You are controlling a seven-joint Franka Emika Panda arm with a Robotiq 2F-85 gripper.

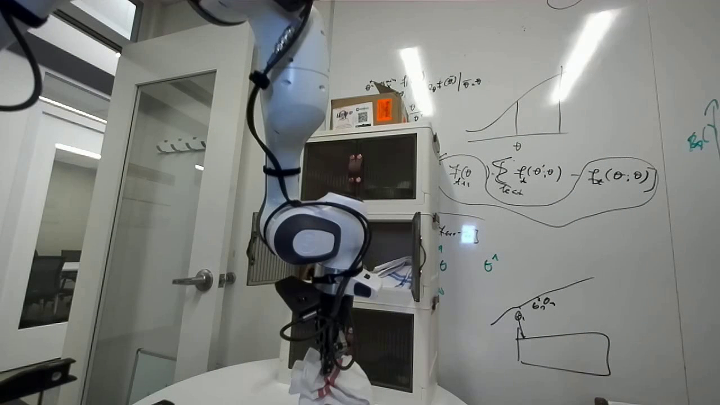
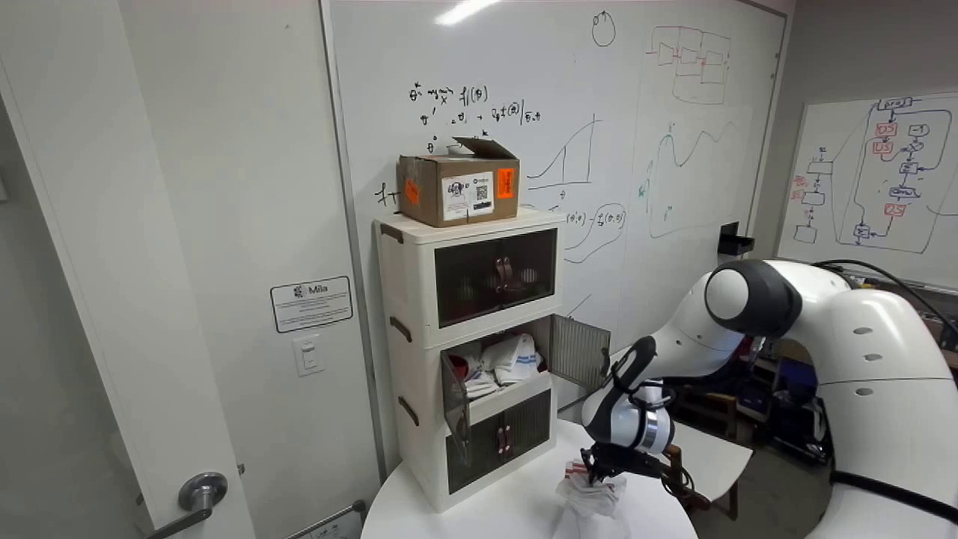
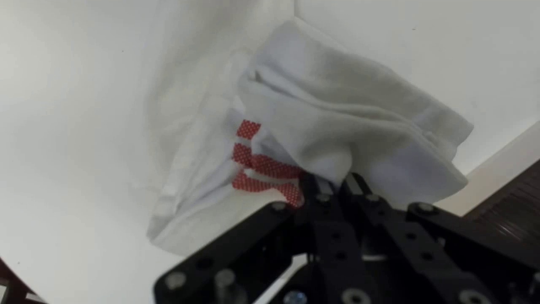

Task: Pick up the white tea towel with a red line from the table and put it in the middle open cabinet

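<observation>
The hand point(image 3: 336, 185) is pinching the towel point(image 3: 358, 114) close to its red stripes. The towel hangs bunched over the tabletop point(image 2: 408, 516); I can't tell whether its lower end touches. Beyond, the middle cabinet point(image 2: 513, 398) stands open, folded cloths point(image 2: 515, 363) inside; the top cabinet point(image 2: 479, 288) and bottom cabinet point(image 2: 479, 449) are closed, a box point(image 2: 458, 198) on top.

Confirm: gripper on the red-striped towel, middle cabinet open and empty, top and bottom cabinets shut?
Not empty: the open middle cabinet holds white cloths, one with blue stripes, as both exterior views show. The rest is right.
</observation>
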